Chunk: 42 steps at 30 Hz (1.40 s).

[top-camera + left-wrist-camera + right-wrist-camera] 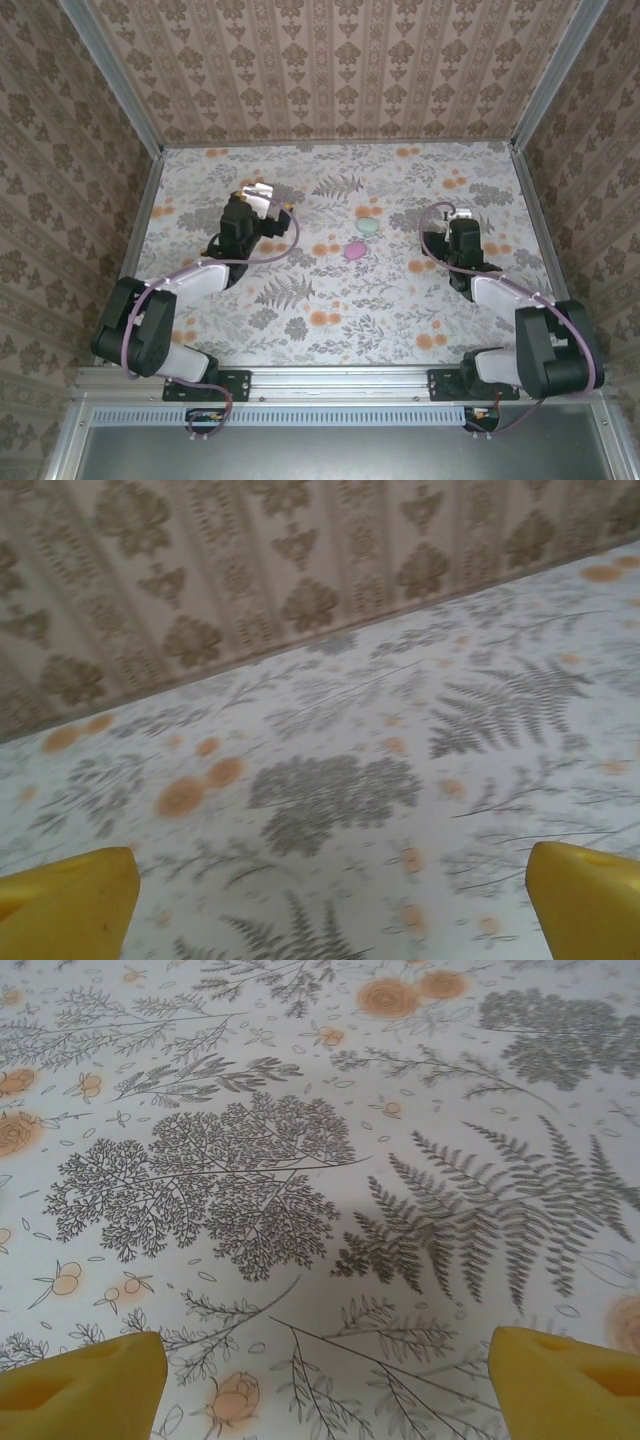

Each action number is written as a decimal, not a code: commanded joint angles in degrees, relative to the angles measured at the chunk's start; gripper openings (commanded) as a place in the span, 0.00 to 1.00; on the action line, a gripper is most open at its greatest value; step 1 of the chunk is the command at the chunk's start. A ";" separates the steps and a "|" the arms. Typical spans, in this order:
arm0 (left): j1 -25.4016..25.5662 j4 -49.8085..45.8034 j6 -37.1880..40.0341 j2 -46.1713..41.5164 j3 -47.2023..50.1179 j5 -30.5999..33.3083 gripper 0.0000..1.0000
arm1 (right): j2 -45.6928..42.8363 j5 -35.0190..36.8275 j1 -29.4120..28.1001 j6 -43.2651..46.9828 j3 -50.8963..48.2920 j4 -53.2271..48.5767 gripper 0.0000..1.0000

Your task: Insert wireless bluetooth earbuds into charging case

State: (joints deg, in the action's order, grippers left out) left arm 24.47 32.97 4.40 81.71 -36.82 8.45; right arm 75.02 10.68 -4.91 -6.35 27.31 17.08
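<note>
- At mid-table, a little right of centre in the top view, you have a pink case (354,250). It is a small smooth oval lying flat on the printed surface, and it is too small here to read its lid.
- Just beside it, toward the back wall and slightly to the right, lies a mint case (368,227). It has the same oval shape in pale green, and you cannot tell whether the two cases touch.
- Your earbuds are too tiny to pick out at this range, so you cannot tell whether they sit inside the cases or on the table.
- Both cases rest between your two arms, apart from either gripper.
- Your left gripper (262,192) hangs over the far left part of the table, well to the left of the cases. Its wrist camera shows the left gripper (328,905) with jaws spread wide. One yellow pad sits at each lower corner, with bare tabletop between them.
- Your right gripper (446,212) sits to the right of the mint case, at about the same depth. In its wrist view the right gripper (325,1385) also has its jaws spread, yellow pads far apart, over grey ferns and orange blossoms.
- The table (300,320) carries a pale print of ferns and orange flowers.
- The back wall (340,70) wears striped damask paper, and you can see it beyond the table edge from the left wrist.
</note>
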 commanded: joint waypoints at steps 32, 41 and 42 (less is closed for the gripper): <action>-11.98 -5.55 4.63 2.57 -2.28 7.68 1.00 | 12.61 -7.96 4.35 4.40 -3.91 31.80 1.00; -14.01 -13.44 -1.72 -1.38 0.96 13.81 1.00 | 12.60 -7.94 4.21 4.47 -3.93 31.79 1.00; -14.26 -11.56 -1.83 -1.30 2.54 13.47 1.00 | 12.60 -7.91 4.28 4.41 -3.89 31.86 1.00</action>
State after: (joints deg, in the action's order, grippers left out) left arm 10.76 23.57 5.17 81.08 -37.23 19.27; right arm 88.14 1.69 -0.27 -1.67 22.44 47.44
